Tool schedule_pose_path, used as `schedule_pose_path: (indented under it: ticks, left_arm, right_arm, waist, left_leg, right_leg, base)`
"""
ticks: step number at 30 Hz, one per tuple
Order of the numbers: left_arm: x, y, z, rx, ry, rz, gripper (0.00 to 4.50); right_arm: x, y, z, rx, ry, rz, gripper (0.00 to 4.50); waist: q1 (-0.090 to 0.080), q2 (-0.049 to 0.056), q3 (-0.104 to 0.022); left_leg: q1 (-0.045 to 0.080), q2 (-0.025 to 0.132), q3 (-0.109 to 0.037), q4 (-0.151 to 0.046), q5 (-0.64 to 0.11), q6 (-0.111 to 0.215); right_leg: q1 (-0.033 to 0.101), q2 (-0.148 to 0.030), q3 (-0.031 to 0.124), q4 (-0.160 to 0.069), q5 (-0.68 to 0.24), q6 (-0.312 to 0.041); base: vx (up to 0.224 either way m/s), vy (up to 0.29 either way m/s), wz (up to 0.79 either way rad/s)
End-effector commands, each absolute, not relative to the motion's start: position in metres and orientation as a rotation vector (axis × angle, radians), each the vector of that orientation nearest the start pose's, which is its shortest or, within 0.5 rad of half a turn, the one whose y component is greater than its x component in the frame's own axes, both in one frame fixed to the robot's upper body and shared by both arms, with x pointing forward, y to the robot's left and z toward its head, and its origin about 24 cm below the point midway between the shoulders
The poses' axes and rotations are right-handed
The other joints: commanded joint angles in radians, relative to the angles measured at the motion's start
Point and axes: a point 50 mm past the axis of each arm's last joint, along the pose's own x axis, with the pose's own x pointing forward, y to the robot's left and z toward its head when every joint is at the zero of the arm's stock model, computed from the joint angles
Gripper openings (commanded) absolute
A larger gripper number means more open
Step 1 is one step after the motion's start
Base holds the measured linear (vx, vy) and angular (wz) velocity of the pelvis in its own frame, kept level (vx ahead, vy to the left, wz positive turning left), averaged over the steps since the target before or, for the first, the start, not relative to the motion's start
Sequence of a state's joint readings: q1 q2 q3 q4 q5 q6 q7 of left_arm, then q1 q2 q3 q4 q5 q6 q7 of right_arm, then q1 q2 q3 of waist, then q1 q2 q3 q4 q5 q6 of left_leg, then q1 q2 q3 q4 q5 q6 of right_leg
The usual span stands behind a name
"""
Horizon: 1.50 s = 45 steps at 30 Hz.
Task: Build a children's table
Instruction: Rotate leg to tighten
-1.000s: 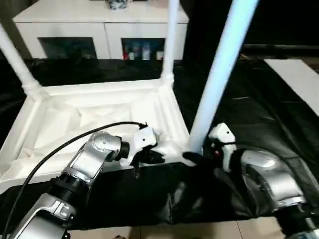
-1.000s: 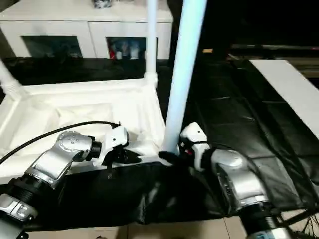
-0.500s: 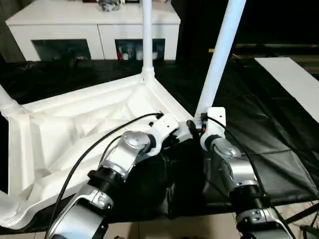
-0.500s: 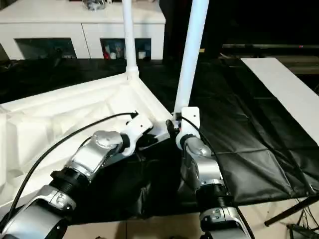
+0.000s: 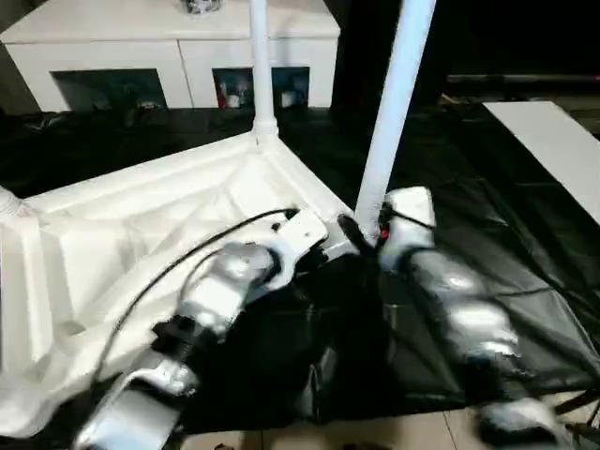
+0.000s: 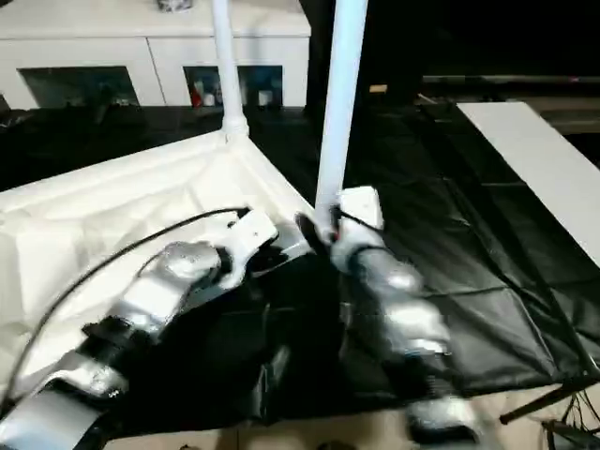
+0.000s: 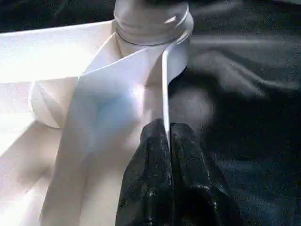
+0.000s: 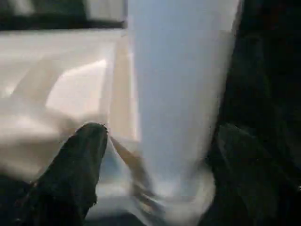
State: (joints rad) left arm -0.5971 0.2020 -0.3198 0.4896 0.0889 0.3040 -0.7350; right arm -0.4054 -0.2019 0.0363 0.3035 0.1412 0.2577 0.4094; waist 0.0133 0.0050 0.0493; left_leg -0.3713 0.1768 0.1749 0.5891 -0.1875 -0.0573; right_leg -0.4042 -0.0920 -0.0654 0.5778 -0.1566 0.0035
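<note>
Presently, the tabletop (image 5: 141,225) is lying upside down on a black sheet (image 5: 487,253), its ribbed underside facing up. Two white legs are standing upright in full view: the far leg (image 5: 258,56) is rising from the far corner socket, and the near leg (image 5: 394,103) is rising from the corner socket nearest the grippers. A third socket with a leg stub (image 5: 7,202) is showing at the left edge of the head view; its length is cut off by the frame.

The left gripper (image 7: 165,141) is resting at the tabletop's near rim, its two black fingers (image 7: 186,160) pressed together with the thin white edge of the rim running up to their tips. Whether that edge is actually pinched between them cannot be told.

The right gripper (image 8: 160,136) is sitting at the base of the near leg, its two fingers (image 8: 84,150) spread wide with one on each side of the tube and not touching it.

One white cabinet (image 5: 178,47) with glass doors is standing behind the table. One flat white board (image 5: 553,141) is lying on the sheet to the right, well apart from the tabletop.
</note>
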Motion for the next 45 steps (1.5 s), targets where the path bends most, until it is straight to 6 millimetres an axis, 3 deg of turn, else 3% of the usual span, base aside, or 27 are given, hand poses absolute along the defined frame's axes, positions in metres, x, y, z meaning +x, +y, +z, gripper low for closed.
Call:
schedule_pose_path:
  ticks: [1,2,3,5,7,9,12,15,18,25,29,35,39,42,45]
  left_arm:
    - [0.315,0.09,0.046,0.411,0.423,-1.119,0.0]
    - [0.313,0.091,0.046,0.413,0.426,-1.152,0.0]
    - [0.305,0.096,0.046,0.423,0.434,-1.244,0.0]
    - [0.302,0.099,0.046,0.428,0.436,-1.285,0.0]
    - [0.298,0.102,0.047,0.424,0.447,-1.326,0.0]
    - [0.288,0.108,0.052,0.389,0.477,-1.436,0.0]
    - [0.285,0.109,0.053,0.385,0.494,-1.469,0.0]
    - [0.286,0.112,0.053,0.396,0.506,-1.471,0.0]
    - [0.288,0.115,0.052,0.407,0.507,-1.456,0.0]
    - [0.287,0.117,0.053,0.405,0.51,-1.451,0.0]
    - [0.288,0.117,0.054,0.41,0.507,-1.443,0.0]
    - [0.29,0.117,0.053,0.412,0.498,-1.422,0.0]
    - [0.296,0.114,0.051,0.403,0.486,-1.354,0.0]
    - [0.308,0.102,0.05,0.359,0.453,-1.231,0.0]
    - [0.318,0.092,0.048,0.368,0.441,-1.116,0.0]
  right_arm:
    - [0.312,-0.15,0.066,-0.108,0.203,0.678,4.04]
    - [0.309,-0.153,0.065,-0.129,0.214,0.711,4.04]
    - [0.3,-0.162,0.061,-0.177,0.268,0.815,4.04]
    - [0.295,-0.166,0.059,-0.195,0.301,0.866,4.04]
    - [0.291,-0.169,0.059,-0.218,0.313,0.905,4.04]
    - [0.287,-0.174,0.063,-0.204,0.327,0.975,4.04]
    - [0.287,-0.175,0.065,-0.207,0.325,1.007,4.04]
    - [0.287,-0.175,0.062,-0.234,0.353,1.045,4.04]
    - [0.286,-0.176,0.059,-0.248,0.381,1.072,3.71]
    - [0.284,-0.176,0.055,-0.246,0.409,1.091,3.22]
    - [0.284,-0.175,0.053,-0.235,0.411,1.098,2.78]
    - [0.28,-0.172,0.047,-0.216,0.432,1.104,2.51]
    - [0.29,-0.172,0.038,-0.22,0.43,0.934,2.48]
    - [0.307,-0.166,0.028,-0.138,0.411,0.653,2.48]
    - [0.313,-0.16,0.022,-0.069,0.424,0.479,2.47]
  waist:
    - [0.008,0.003,-0.071]
    - [0.008,0.0,-0.07]
    - [0.01,0.002,-0.069]
    - [0.012,0.003,-0.067]
    - [0.02,0.006,-0.063]
    - [0.022,0.003,-0.06]
    - [0.023,0.006,-0.057]
    - [0.025,0.004,-0.057]
    - [0.025,0.002,-0.059]
    - [0.03,-0.001,-0.063]
    - [0.029,-0.002,-0.062]
    - [0.029,-0.002,-0.062]
    - [0.023,-0.004,-0.058]
    - [0.012,-0.005,-0.056]
    - [0.002,-0.007,-0.056]
  left_leg:
    - [0.007,0.043,-0.01,-0.067,-0.169,0.085]
    - [0.001,0.044,-0.009,-0.066,-0.156,0.1]
    - [0.001,0.043,-0.01,-0.066,-0.159,0.103]
    - [0.005,0.048,-0.008,-0.066,-0.179,0.107]
    - [0.012,0.049,-0.007,-0.07,-0.227,0.087]
    - [0.014,0.052,-0.009,-0.075,-0.271,0.065]
    - [0.022,0.052,-0.008,-0.077,-0.306,0.041]
    - [0.017,0.052,-0.009,-0.078,-0.299,0.033]
    - [0.016,0.051,-0.01,-0.077,-0.289,0.033]
    - [0.013,0.05,-0.008,-0.072,-0.229,0.057]
    - [0.013,0.05,-0.008,-0.073,-0.244,0.052]
    - [0.012,0.049,-0.009,-0.072,-0.239,0.051]
    - [0.012,0.048,-0.008,-0.074,-0.259,0.041]
    - [0.013,0.044,-0.015,-0.077,-0.323,0.005]
    - [0.016,0.04,-0.02,-0.079,-0.357,-0.02]
  right_leg:
    - [0.058,-0.046,0.038,-0.047,-0.097,-0.257]
    - [0.061,-0.048,0.039,-0.043,-0.077,-0.269]
    - [0.06,-0.05,0.039,-0.043,-0.082,-0.273]
    - [0.06,-0.05,0.04,-0.045,-0.1,-0.281]
    - [0.054,-0.05,0.039,-0.053,-0.182,-0.276]
    - [0.052,-0.05,0.041,-0.057,-0.25,-0.261]
    - [0.042,-0.047,0.043,-0.062,-0.289,-0.252]
    - [0.045,-0.049,0.043,-0.061,-0.299,-0.24]
    - [0.047,-0.051,0.043,-0.06,-0.295,-0.236]
    - [0.05,-0.051,0.042,-0.053,-0.238,-0.252]
    - [0.05,-0.051,0.042,-0.056,-0.265,-0.244]
    - [0.051,-0.051,0.042,-0.056,-0.271,-0.239]
    - [0.046,-0.05,0.041,-0.061,-0.306,-0.235]
    - [0.044,-0.052,0.035,-0.072,-0.431,-0.188]
    - [0.038,-0.051,0.031,-0.079,-0.496,-0.159]
  base:
    - [0.0,0.0,0.0]
    - [0.0,0.0,0.0]
    - [0.0,0.0,0.0]
    - [0.0,0.0,0.0]
    - [0.0,0.0,0.0]
    - [0.0,0.0,0.0]
    - [0.0,0.0,0.0]
    - [0.0,0.0,0.0]
    - [0.0,0.0,0.0]
    - [0.0,0.0,0.0]
    - [0.0,0.0,0.0]
    - [0.0,0.0,0.0]
    - [0.0,0.0,0.0]
    - [0.0,0.0,0.0]
    - [0.0,0.0,0.0]
